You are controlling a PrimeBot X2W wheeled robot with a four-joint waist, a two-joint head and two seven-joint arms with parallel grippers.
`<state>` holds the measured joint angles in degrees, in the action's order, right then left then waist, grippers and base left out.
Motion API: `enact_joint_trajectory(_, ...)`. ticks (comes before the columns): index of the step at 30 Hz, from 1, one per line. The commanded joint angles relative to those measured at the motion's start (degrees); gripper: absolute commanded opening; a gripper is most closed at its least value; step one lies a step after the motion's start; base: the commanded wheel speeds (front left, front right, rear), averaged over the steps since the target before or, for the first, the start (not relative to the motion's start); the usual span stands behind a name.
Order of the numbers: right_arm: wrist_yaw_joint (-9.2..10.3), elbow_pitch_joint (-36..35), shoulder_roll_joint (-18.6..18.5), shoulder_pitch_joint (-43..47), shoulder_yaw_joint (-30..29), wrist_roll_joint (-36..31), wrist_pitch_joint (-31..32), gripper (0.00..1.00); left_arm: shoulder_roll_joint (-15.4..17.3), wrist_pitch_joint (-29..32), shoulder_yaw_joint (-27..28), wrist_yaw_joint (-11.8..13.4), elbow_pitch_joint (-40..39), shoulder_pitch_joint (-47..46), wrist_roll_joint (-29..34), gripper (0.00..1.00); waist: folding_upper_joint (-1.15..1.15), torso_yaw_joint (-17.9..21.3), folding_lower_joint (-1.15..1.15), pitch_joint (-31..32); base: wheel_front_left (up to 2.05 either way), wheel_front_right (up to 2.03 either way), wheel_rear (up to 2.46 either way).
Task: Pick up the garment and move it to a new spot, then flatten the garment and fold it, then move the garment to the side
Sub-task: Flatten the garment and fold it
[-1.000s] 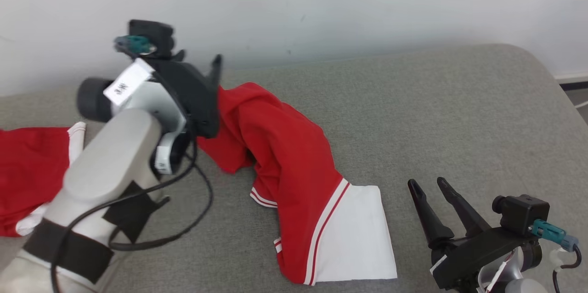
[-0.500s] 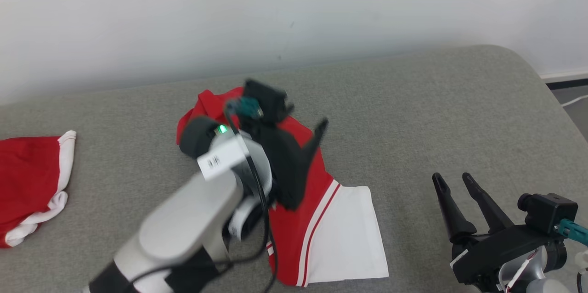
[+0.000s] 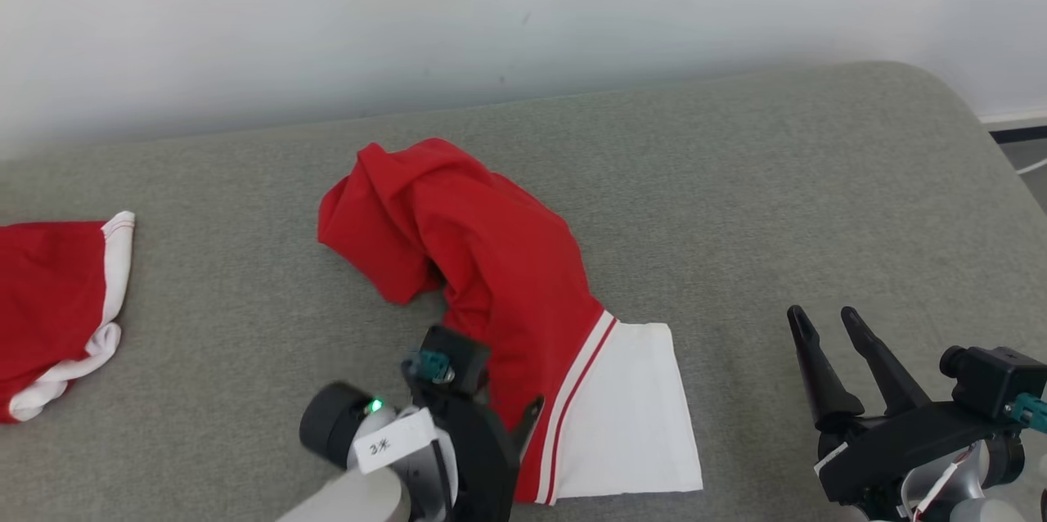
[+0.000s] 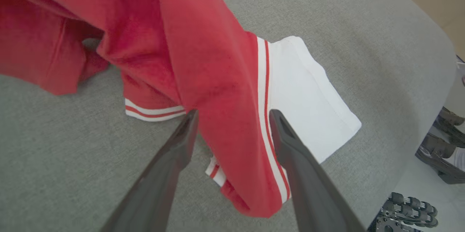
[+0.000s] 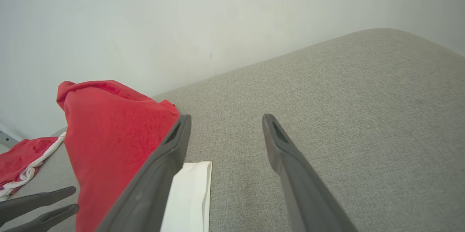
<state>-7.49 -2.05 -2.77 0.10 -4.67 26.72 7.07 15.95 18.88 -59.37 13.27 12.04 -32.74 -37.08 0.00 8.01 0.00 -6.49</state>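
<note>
Garment (image 3: 491, 260): red, with a white panel and red-and-white stripes. It lies crumpled on the grey padded surface (image 3: 777, 178). Its lower red fold runs between the fingers of the left pincer (image 4: 232, 115), and the white panel lies just to that pincer's right.
Left arm (image 3: 360, 501): comes in low from the near edge, wrist turned toward the garment's lower hem.
Left pincer: fingers spread wide, astride the striped fold, nothing pinched. I can't tell whether they touch the cloth.
Right arm (image 3: 973, 506): low at the near right corner.
Right pincer (image 3: 824, 316): fingers apart, empty, over bare surface, pointing toward the wall (image 3: 523, 6), near the white panel on its left.
Second red-and-white piece (image 3: 57, 301): well off to the left pincer's left.
</note>
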Motion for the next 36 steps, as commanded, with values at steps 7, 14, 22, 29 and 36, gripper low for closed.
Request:
enact_joint_trajectory(7, 0.01, 0.3, -0.2, -0.4, 0.4, 0.4, -0.1, 1.0, 0.6, 0.2, 0.9, 0.1, -2.5, 5.7, -4.7, 1.0, 0.0, -2.5, 0.0, -0.4, 0.0, 0.0, 0.0)
enact_joint_trajectory(14, 0.01, 0.5, -0.2, -1.2, 0.7, 0.1, 0.2, 1.0, -1.0, -0.8, 2.1, -0.9, 0.8, 6.9, -7.5, 1.0, 0.0, -3.1, 0.0, -0.4, 0.0, 0.0, 0.0)
enact_joint_trajectory(22, 0.01, 0.6, -0.2, -1.2, 0.7, 0.1, 0.1, 1.0, -3.1, -1.4, 2.9, -3.3, 4.1, 7.6, -10.7, 1.0, 0.0, -2.9, 0.0, -0.6, 0.0, 0.0, 0.0)
enact_joint_trajectory(29, 0.01, 0.5, -0.2, -1.1, 0.5, 0.0, 0.1, 1.0, -4.3, -2.6, 3.6, -5.3, 5.3, 7.2, -12.8, 0.0, 0.0, -3.0, 0.0, -0.6, 0.0, 0.0, 0.0)
enact_joint_trajectory(36, 0.01, 0.7, -0.2, -0.8, 0.5, 0.1, 0.1, 1.0, -5.2, -5.3, 6.1, -7.4, 1.8, 4.9, -14.1, 0.0, 0.0, -3.6, 0.0, 0.0, 0.0, 0.0, 0.0)
